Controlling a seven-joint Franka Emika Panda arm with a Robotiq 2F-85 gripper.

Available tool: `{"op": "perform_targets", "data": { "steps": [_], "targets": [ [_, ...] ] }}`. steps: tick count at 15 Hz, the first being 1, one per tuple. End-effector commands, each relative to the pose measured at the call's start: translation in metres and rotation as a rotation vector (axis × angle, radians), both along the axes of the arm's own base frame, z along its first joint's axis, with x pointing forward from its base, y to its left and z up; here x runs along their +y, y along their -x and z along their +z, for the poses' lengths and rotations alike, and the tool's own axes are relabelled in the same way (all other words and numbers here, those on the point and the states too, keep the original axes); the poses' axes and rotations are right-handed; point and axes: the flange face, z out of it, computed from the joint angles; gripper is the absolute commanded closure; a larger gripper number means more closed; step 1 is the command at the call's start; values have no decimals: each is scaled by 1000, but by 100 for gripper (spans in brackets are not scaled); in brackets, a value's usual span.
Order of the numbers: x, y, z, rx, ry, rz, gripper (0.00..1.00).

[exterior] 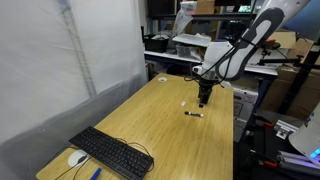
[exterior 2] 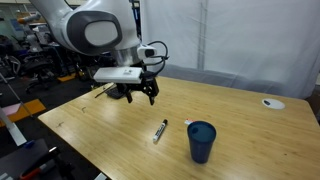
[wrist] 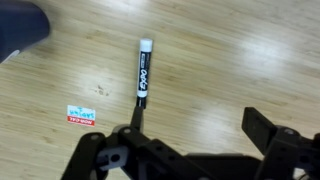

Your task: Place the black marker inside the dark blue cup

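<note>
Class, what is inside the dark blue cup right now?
Nothing pokes above the rim of the dark blue cup; the black marker lies on the table beside it. The cup's bottom is hidden by its wall.

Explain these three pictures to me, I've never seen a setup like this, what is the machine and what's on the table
It is a robot arm with a two-fingered gripper at its end. Two pictures come from cameras standing around the wooden table; the third comes from a camera on the wrist, looking down past the gripper. On the table are a black marker lying flat, a dark blue cup standing upright near it, a keyboard and a small red-and-white label. The gripper hangs open above the table and holds nothing.
</note>
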Motion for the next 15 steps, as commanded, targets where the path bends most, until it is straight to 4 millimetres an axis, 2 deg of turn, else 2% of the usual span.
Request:
{"op": "perform_targets", "data": {
  "steps": [1,5,8,10,15],
  "targets": [
    [-9,-30,-22,-4,-37,-8,0],
    [-12,-49,-48,24,-38,3,0],
    [-20,-54,-63,35,-44,-1,0],
    [-25,-55,-69,46,-46,-11,0],
    [-23,-51,-71,61,-45,-15,0]
  ]
}}
